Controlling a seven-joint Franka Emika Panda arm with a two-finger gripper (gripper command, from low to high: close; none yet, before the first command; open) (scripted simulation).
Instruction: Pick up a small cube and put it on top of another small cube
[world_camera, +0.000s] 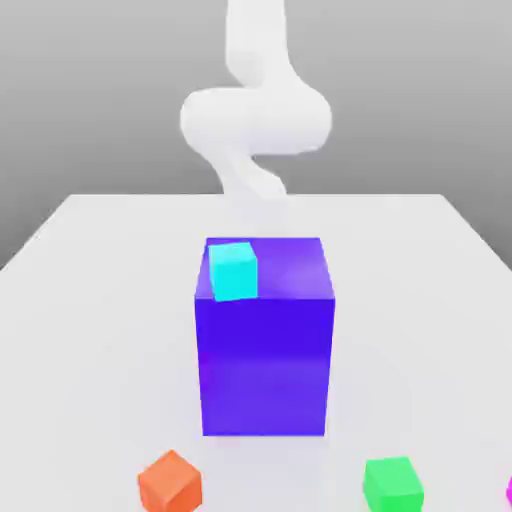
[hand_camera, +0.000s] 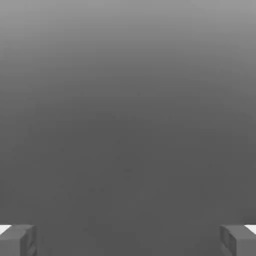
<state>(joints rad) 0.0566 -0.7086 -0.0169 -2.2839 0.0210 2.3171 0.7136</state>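
A sliver of the small magenta-pink cube shows at the front of the table, cut off by the exterior view's right edge. The green cube and the orange cube also sit along the front. In the hand view my gripper is open, its two grey fingertips far apart with nothing between them, facing plain grey background. The white arm rises at the back of the table, behind the tall block.
A tall blue-purple block stands mid-table with a cyan cube on its top, towards the exterior view's left. The white table spreads around the block on all sides.
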